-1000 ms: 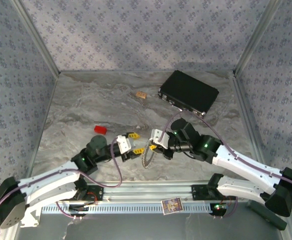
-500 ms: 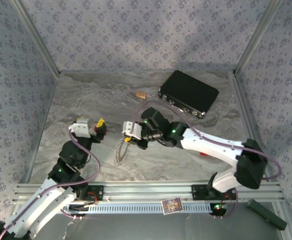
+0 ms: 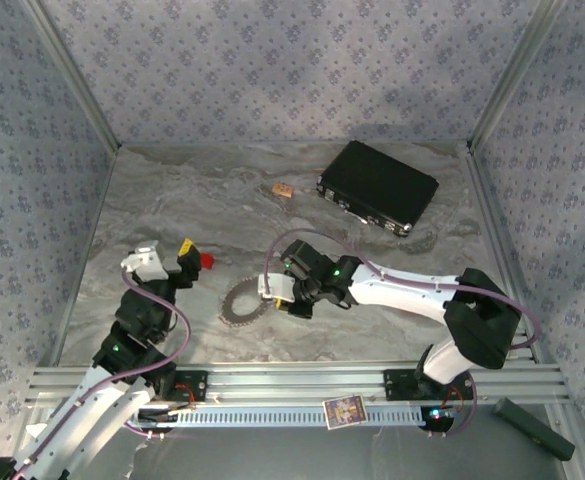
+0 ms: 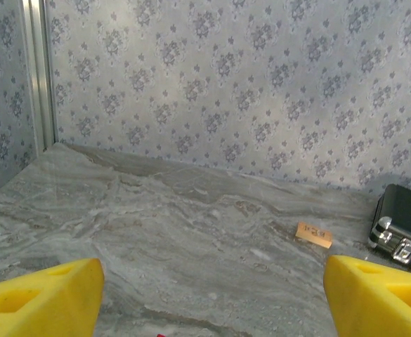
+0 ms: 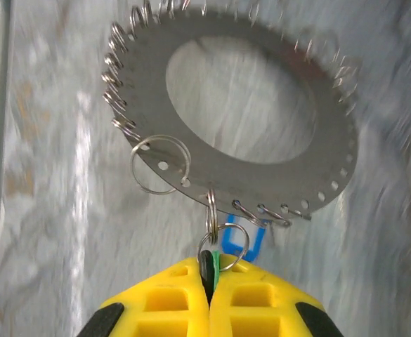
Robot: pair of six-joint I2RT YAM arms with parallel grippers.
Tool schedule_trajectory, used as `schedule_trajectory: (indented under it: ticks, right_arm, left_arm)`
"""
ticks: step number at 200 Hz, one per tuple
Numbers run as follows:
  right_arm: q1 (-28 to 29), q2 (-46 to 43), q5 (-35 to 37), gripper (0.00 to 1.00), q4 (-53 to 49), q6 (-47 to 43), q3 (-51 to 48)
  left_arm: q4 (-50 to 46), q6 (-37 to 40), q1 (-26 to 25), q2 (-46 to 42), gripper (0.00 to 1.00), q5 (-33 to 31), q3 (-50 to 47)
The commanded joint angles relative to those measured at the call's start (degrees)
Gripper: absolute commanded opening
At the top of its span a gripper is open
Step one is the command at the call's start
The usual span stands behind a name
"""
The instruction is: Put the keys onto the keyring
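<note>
1. A small tan tag (image 4: 313, 234) carries marks, perhaps writing, too small to read; a black case (image 3: 377, 186) lies near it.
2. The right hand (image 5: 209, 270) is closed on the green key (image 5: 209, 264), which is hooked to the keyring (image 3: 240, 302).
3. The left hand (image 4: 212, 295) is open, well apart.

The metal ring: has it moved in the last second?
Yes. The ring has shifted left, farther from the black case, and now shows its open face, not its edge. The right gripper pinches a green key on it.
</note>
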Motion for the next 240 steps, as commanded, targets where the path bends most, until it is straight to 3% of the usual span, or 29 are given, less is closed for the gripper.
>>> schedule_trajectory:
  ticks: [1, 36, 80, 117, 148, 167, 182, 198, 215, 240]
  right_arm:
    - [0.47, 0.31, 6.23, 0.04, -9.93, -1.29, -0.18]
    - [0.75, 3.51, 8.91, 0.08, -15.29, -0.88, -0.03]
    - [0.34, 6.63, 6.99, 0.25, -17.95, -0.63, -0.29]
    - [-3.43, -2.40, 2.67, 0.36, -15.92, 1.06, -1.56]
    - [-14.29, -15.46, -1.82, 0.38, -1.73, 8.11, -8.47]
    - [-21.11, -22.43, 4.51, 0.42, 9.22, 12.93, -14.21]
    - [-27.19, -25.92, 10.03, 0.50, 17.18, 11.78, -18.04]
    - [-36.11, -26.40, 14.04, 0.56, 25.05, 14.28, -21.02]
    - [-45.39, -24.05, 13.72, 0.56, 30.61, 20.06, -22.99]
    - [-49.29, -19.38, 16.24, 0.64, 49.66, 24.33, -33.24]
  left_arm:
    - [0.24, -0.09, 0.63, 1.24, 0.82, -0.38, -1.26]
    - [0.52, -0.77, 1.83, 5.15, 0.82, -0.38, -2.68]
    - [1.90, 1.25, 2.60, 10.01, 0.83, -0.38, -1.19]
    - [4.47, 5.34, 4.25, 16.50, 0.86, -0.47, 1.11]
    - [7.52, 8.67, 7.84, 24.12, 0.91, -0.38, 2.62]
    - [11.19, 10.56, 11.49, 28.49, 0.93, 3.23, 2.50]
    - [14.00, 11.09, 14.86, 31.78, 0.93, 0.76, 2.23]
    - [18.09, 11.00, 18.63, 34.66, 0.94, -0.07, 1.61]
    - [22.89, 10.83, 22.18, 38.32, 0.94, 4.77, 0.59]
    - [29.69, 11.57, 24.67, 46.67, 0.95, 9.95, 0.32]
